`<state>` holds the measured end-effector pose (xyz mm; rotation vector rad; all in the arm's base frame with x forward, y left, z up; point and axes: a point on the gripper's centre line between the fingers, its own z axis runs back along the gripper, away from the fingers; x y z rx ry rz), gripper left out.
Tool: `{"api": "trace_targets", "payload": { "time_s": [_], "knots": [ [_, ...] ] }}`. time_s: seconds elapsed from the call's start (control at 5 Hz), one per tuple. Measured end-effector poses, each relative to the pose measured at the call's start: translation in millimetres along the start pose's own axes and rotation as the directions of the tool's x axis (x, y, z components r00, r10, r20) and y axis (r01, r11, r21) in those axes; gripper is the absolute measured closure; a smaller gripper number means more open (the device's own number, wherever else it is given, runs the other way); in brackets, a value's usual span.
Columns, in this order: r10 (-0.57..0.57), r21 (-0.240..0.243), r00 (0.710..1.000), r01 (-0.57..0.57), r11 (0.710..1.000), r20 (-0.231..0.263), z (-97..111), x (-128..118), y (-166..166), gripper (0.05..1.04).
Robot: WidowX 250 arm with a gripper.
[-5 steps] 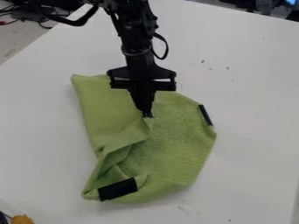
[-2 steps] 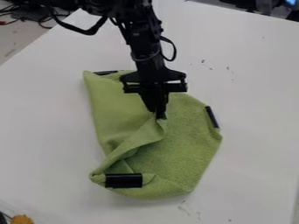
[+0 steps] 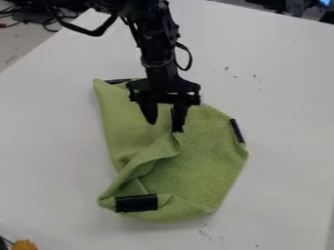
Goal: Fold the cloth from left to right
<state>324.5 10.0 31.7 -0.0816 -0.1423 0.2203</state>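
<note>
Smooth white bench (image 3: 281,161): bright, even light
Green fabric cloth (image 3: 209,171): faint, soft shadow along its edge, below the black two-finger tool (image 3: 164,127)

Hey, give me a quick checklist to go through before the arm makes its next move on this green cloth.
1. Gripper open: ok, fingers spread.
2. Flap free of the gripper: cannot tell, one fingertip is right at its corner.
3. Cloth fully on the table: ok.
4. Flap reaches the cloth's right side: not ok, it stops near the middle.
5. Fold smooth: not ok, creased above the lower black strip.
</note>
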Motion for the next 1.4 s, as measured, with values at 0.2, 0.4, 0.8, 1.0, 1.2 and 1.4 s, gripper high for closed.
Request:
{"api": "trace_targets", "payload": {
  "time_s": [0.2,0.4,0.8,1.0,1.2,1.4],
  "knots": [
    [-0.045,0.050,0.999,0.044,0.998,0.021,19,-1,-7,0.073],
    [-0.035,0.070,0.999,0.032,0.997,0.040,26,0,-8,0.075],
    [-0.035,0.075,0.999,0.032,0.997,0.041,28,0,-8,0.082],
    [-0.070,0.079,0.995,0.065,0.995,0.066,38,7,-19,0.082],
    [-0.090,0.086,0.994,0.084,0.993,0.069,48,14,-23,0.082],
    [-0.099,0.084,0.993,0.093,0.992,0.068,48,14,-23,0.082]
  ]
}}
